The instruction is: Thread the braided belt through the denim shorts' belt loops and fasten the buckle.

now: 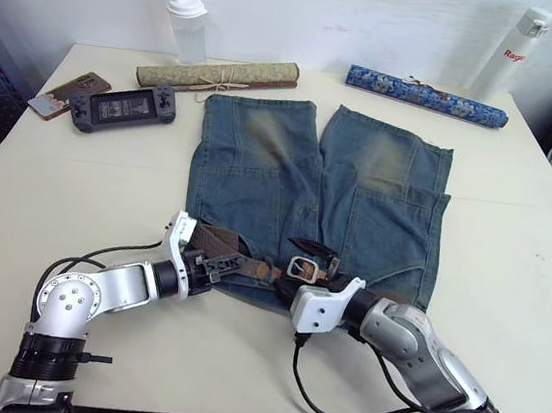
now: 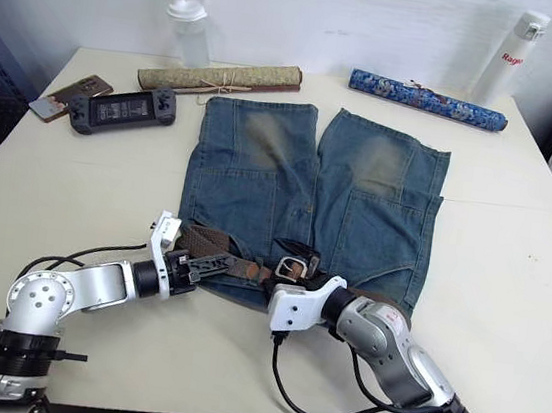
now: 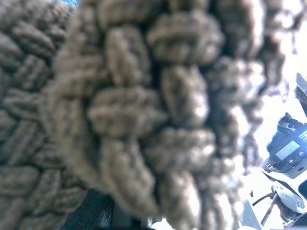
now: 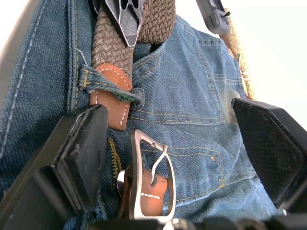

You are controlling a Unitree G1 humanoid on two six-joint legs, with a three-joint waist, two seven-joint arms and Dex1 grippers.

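At the lower middle of the head frame, along the waistband of the denim shorts [image 1: 319, 187], lies the braided belt [image 1: 213, 243]. Its tan leather tip [image 4: 111, 98] has just passed under one of the belt loops [image 4: 108, 82], and the buckle [image 4: 152, 178] waits just beside it, so I judge the threading is almost complete and the fastening remains. My left claw [image 2: 211, 259] is clamped on the braided belt, I think to feed it toward the buckle. My right claw [image 4: 168, 153] has its fingers [image 4: 84, 148] wide apart on both sides of the buckle, ready to take it. The shorts lie flat on the surface [image 1: 58, 180], legs toward the top of the frame.
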